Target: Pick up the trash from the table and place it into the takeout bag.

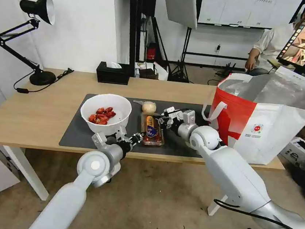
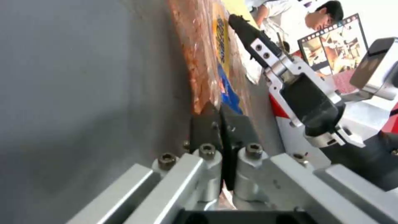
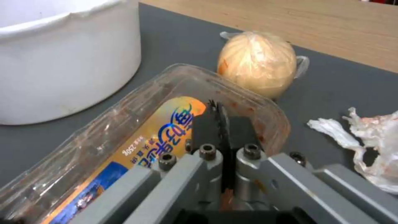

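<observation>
The clear clamshell tray [image 1: 152, 130] with an orange and blue label lies on the dark mat [image 1: 78, 135], between the two grippers. My left gripper [image 1: 138, 138] [image 2: 219, 107] is shut on the tray's near left edge. My right gripper [image 1: 163, 122] [image 3: 218, 109] is shut on its right rim. The white bowl [image 1: 105, 112] with red scraps stands left of the tray. The wrapped beige ball [image 1: 149, 107] [image 3: 257, 67] lies just behind the tray. A crumpled white tissue [image 3: 365, 137] lies beside the right gripper. The takeout bag [image 1: 269, 124] stands open at the table's right end.
A black tissue box [image 1: 112, 73] sits at the back edge of the light-wood table [image 1: 31, 115]. A black desk lamp [image 1: 39, 42] stands at the back left. The bag's white strap handles [image 1: 213, 112] hang close to the right arm.
</observation>
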### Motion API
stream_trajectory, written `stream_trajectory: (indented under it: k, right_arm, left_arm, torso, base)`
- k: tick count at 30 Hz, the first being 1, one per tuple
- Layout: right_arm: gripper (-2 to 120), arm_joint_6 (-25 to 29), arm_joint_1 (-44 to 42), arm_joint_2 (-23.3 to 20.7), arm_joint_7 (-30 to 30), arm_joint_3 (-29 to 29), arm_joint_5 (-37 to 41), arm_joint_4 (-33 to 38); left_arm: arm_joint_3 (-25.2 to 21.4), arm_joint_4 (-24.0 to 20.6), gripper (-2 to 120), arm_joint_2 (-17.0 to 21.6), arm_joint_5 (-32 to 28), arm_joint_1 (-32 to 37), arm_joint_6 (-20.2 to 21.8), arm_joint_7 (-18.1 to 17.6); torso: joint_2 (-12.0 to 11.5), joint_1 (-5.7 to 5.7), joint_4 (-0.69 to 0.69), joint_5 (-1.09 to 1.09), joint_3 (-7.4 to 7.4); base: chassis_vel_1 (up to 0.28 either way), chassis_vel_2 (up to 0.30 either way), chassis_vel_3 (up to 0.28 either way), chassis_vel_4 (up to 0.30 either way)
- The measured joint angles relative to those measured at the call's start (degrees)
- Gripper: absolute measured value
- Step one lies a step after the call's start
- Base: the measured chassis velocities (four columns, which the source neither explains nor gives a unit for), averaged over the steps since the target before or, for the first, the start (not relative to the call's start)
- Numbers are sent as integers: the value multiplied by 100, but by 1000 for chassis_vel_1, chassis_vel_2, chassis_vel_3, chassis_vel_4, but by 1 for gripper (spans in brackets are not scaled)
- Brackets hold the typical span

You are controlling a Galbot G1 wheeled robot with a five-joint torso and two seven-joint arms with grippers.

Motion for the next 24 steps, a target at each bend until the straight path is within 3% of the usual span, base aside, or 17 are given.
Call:
stream_trajectory:
  k: [8, 13, 19, 20, 24]
  right_arm:
    - [0, 9, -13, -33, 10, 27, 60, 84]
    - [0, 802, -257, -297, 133, 396, 721, 673]
    - [17, 1043, -637, -733, 280, 778, 1065, 1371]
    - [25, 1107, -881, -939, 347, 953, 1116, 1690]
    - [36, 1179, -1442, -1237, 505, 1339, 1220, 2239]
  left_arm:
    - [9, -15, 0, -2, 13, 9, 3, 1]
    - [-72, -244, 0, 52, -8, 57, -10, 39]
    - [-84, -391, 0, 67, -12, 58, -111, 161]
    - [-82, -438, 0, 84, -14, 35, -161, 197]
    - [-43, -479, 0, 155, -39, -64, -255, 230]
  torso:
    - [0, 0, 0, 0, 0]
    - [0, 0, 1, 1, 0]
    - [0, 0, 0, 1, 0]
    - [0, -1, 0, 0, 0]
    - [0, -1, 0, 1, 0]
  base:
    - [0, 0, 0, 0]
    - [0, 0, 0, 0]
    - [0, 0, 0, 0]
    - [0, 0, 0, 0]
    - [0, 0, 0, 0]
